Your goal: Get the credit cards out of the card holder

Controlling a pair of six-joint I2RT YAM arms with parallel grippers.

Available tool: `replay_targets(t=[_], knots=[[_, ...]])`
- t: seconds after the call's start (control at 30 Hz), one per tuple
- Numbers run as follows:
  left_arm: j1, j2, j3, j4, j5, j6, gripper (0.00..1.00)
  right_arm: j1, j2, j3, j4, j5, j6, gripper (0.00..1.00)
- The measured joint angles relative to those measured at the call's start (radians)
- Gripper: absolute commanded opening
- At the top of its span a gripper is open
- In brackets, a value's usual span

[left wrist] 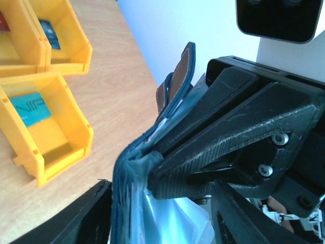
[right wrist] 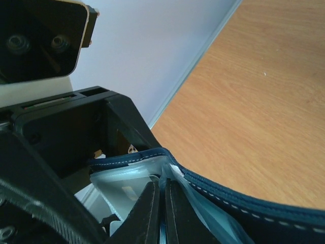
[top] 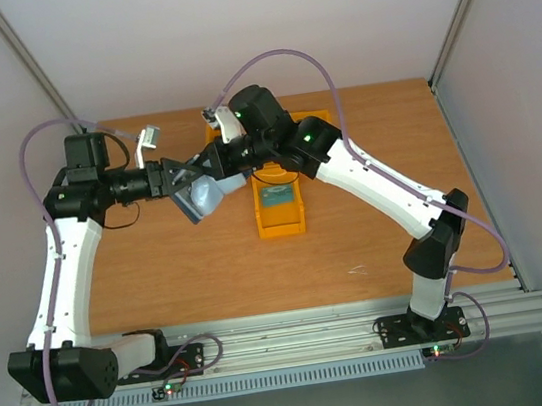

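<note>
While the right gripper holds the card holder up off the table, the left gripper has it between its two open fingers. One finger lies against the navy cover and the other on the far side of the pale clear sleeves, but the jaws stand wider than the holder, still to close on it. The closing tab sticks up past these jaws, away from the fingertips. The right gripper meets the holder from the opposite side. Its jaws are pressed almost together, with only a thin pale layer at the holder's open edge caught in the slit between them. Whether that layer is a sleeve or a card cannot be told. The stitched navy rim curves away just beside the right fingertips, and the pale inside lies directly ahead of them, towards the body of the left gripper. Down on the table, off to the side of the left jaws and well apart from them, a yellow bin holds a credit card, teal-looking with pale "VIP" lettering, lying flat on the bin floor. Beyond it, farther from the jaws, a second yellow bin contains a small blue item too small to identify.
</note>
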Motion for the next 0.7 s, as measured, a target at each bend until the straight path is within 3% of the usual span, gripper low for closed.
replay_targets(t=[0.17, 0.7], knots=[[0.014, -0.011, -0.025, 0.030, 0.023, -0.031, 0.43, 0.000, -0.011, -0.014, 0.006, -0.007, 0.000, 0.01], [0.024, -0.026, -0.047, 0.033, 0.078, -0.021, 0.54, -0.003, -0.030, -0.034, 0.006, -0.014, 0.000, 0.01]])
